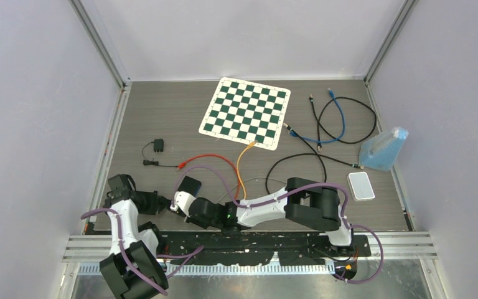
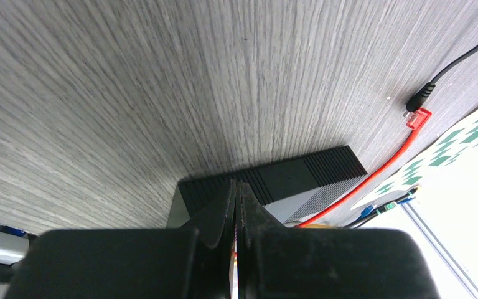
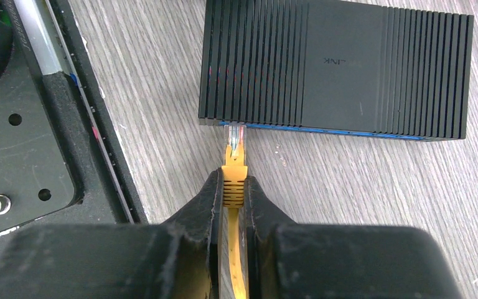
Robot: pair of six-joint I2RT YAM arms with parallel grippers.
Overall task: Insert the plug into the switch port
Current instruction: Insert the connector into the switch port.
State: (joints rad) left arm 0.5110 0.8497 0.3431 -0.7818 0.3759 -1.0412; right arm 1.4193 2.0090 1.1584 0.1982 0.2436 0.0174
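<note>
The right tool (image 3: 232, 187) pinches the orange boot of the plug (image 3: 234, 138), one finger on each side. The clear tip points to 12 o'clock and meets the front face of the black network switch (image 3: 336, 62) at that face's left end. How far the tip sits in the port cannot be told. The switch lies flat on the grey wood-grain desk (image 3: 348, 199), ribbed top up, and the orange cable (image 3: 234, 274) trails back between the fingers toward 6 o'clock. In the left wrist view the left tool (image 2: 237, 193) has its fingers pressed together with nothing between them. Their tips sit over the near edge of the switch, and whether they touch it cannot be told. At 2 o'clock from there a red cable (image 2: 373, 177) ends in a red plug (image 2: 418, 117), just beside a black cable's connector (image 2: 422, 98). From above, the switch sits at 8 o'clock from the desk's middle, with both arms meeting at it. A green-and-white chessboard mat (image 1: 246, 113) lies at 12 o'clock, a translucent blue container (image 1: 383, 149) at 3 o'clock, and a flat white box (image 1: 361, 185) at 4 o'clock.
</note>
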